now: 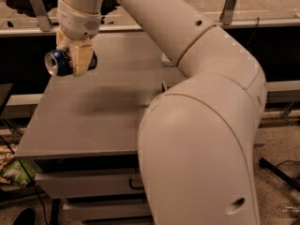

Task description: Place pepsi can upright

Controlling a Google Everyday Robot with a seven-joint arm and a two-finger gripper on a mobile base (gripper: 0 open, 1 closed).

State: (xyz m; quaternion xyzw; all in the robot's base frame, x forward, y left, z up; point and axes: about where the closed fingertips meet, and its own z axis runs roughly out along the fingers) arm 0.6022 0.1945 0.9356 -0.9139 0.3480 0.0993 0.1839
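Observation:
The pepsi can [57,63] is dark blue with a silver end facing left. It lies on its side in the air, held well above the grey table [93,111] near its far left part. My gripper [74,59] hangs from the white arm at the upper left and is shut on the can, one cream finger [80,56] across its front.
My large white arm [201,125] fills the right half of the view and hides the table's right side. A metal rail [37,3] and glass panel run behind the table. Drawers [89,186] sit under the tabletop. A crumpled bag [11,170] lies on the floor at left.

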